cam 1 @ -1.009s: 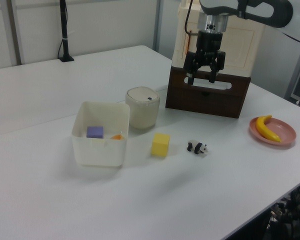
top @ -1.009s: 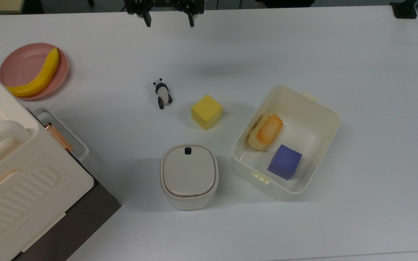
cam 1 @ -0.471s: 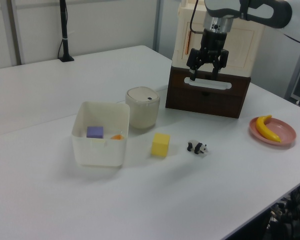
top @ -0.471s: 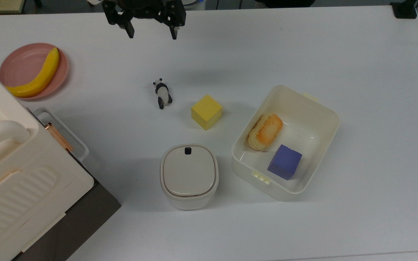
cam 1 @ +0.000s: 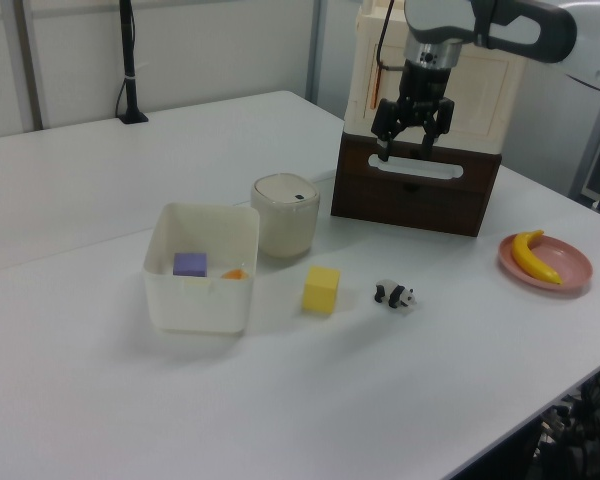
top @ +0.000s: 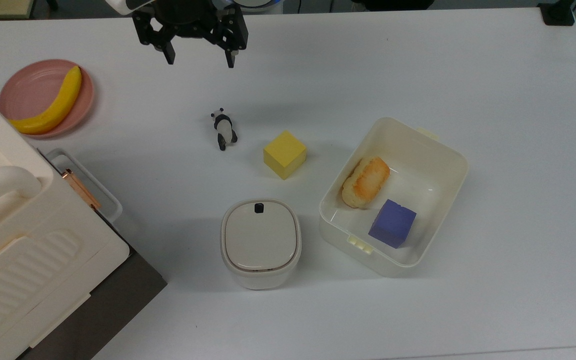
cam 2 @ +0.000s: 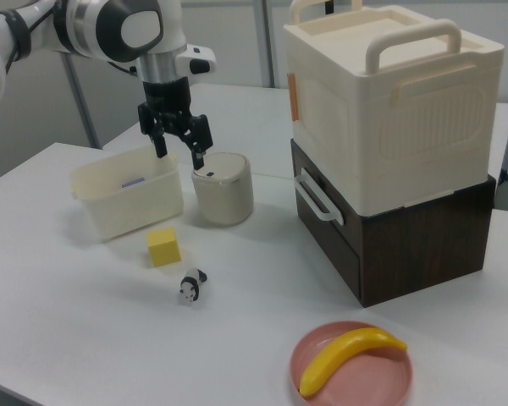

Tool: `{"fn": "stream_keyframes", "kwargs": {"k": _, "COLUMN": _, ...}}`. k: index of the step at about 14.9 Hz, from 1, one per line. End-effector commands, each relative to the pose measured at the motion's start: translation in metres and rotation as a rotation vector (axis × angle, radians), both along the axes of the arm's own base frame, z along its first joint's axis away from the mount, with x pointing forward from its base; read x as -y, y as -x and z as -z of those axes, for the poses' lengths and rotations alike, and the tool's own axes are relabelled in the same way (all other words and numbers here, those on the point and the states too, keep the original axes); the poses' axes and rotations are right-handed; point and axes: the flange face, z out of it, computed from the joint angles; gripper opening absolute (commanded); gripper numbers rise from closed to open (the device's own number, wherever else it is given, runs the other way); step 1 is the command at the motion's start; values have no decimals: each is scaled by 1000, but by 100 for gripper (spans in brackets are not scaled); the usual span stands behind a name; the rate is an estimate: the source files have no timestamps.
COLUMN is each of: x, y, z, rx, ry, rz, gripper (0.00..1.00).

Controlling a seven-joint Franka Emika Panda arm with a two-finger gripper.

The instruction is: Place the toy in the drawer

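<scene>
Your hand (top: 197, 57) hangs in the air with its fingers spread wide and nothing between them, near the far edge of the surface (top: 468, 70) in the top view, well apart from the toy (top: 224, 128). The wide spread suits a straight drop over the small figure.

The toy stands by itself toward the middle of the surface, just beside the yellow cube (top: 284, 154) but not touching it, so you have room to come in around it. Mind the cube when you close.

The drawer (top: 88, 187) is shut in the dark brown base under the cream box (top: 28, 240) at the top view's left edge, only its pale handle sticking out, copper bar (top: 81, 189) on the box above it. The opening looks narrow; you'll likely need to drop the toy near the outer rim.

Not your concern:
- lidded container (top: 260, 242), shut
- cream bin (top: 438, 150) with bread (top: 365, 181) and purple cube (top: 392, 223)
- pink plate (top: 28, 90) with banana (top: 53, 105) near the far left corner

The surface is plain white, matte and uncluttered. The room behind shows pale walls and a black stand (cam 1: 130, 70) at the back edge in the left view.
</scene>
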Motion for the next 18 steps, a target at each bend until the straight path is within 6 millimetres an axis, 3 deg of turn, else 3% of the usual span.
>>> {"fn": "stream_keyframes", "kwargs": {"k": 1, "x": 0, "y": 3, "z": 7, "rx": 2, "ry": 41, "rz": -16, "gripper": 100}}
{"fn": "stream_keyframes", "kwargs": {"k": 5, "x": 9, "y": 3, "z": 5, "rx": 10, "ry": 39, "rz": 3, "gripper": 100}}
{"fn": "stream_keyframes", "kwargs": {"k": 18, "x": 12, "y": 1, "z": 7, "rx": 13, "ry": 46, "rz": 44, "gripper": 100}}
